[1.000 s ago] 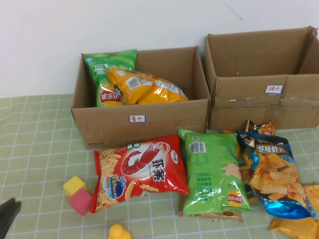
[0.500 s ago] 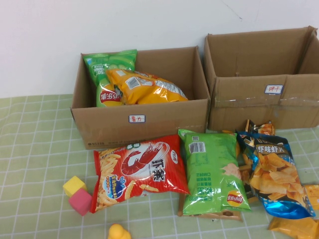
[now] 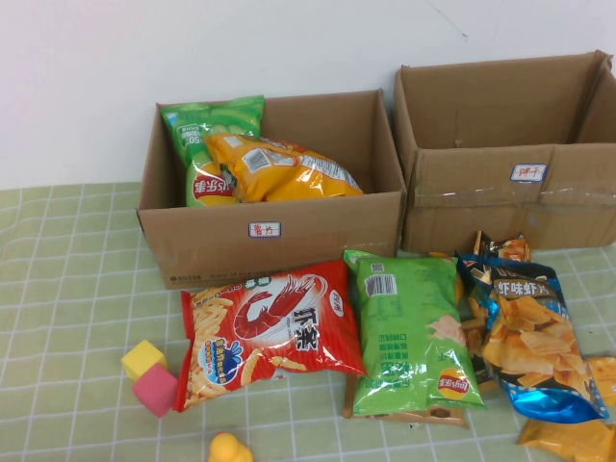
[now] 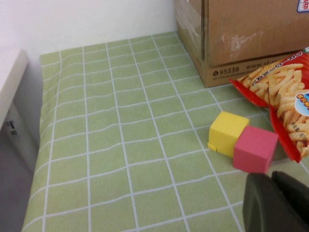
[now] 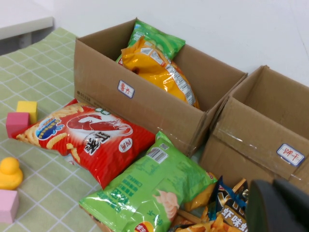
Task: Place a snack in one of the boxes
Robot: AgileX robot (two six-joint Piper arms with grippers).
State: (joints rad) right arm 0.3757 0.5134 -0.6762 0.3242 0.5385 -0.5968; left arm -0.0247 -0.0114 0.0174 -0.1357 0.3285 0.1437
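Observation:
The snack, a glossy yellow-orange chip bag (image 3: 279, 168) with a white panel, lies inside the brown box (image 3: 289, 241) with a plain front and a small white label, next to a green bag (image 3: 207, 130). The bag (image 5: 159, 72) and the box (image 5: 149, 108) also show in the right wrist view. Neither gripper shows in the high view. My left gripper (image 4: 273, 181) is shut and empty, low over the cloth near a pink cube (image 4: 255, 149) and a yellow cube (image 4: 228, 133). My right gripper (image 5: 275, 186) is shut and empty above the blue-and-orange bag (image 5: 231, 205).
The larger taped box (image 3: 510, 183) stands at the right. In front of the boxes lie a red shrimp-snack bag (image 3: 269, 327), a green bag (image 3: 409, 332), a blue-and-orange bag (image 3: 529, 337) and small orange packets (image 3: 577, 433). A yellow duck toy (image 3: 231, 449) sits at the near edge.
The left gripper, seen at the lower left corner of the high view one second ago, has drawn back out of that view. The bags and boxes have not moved.

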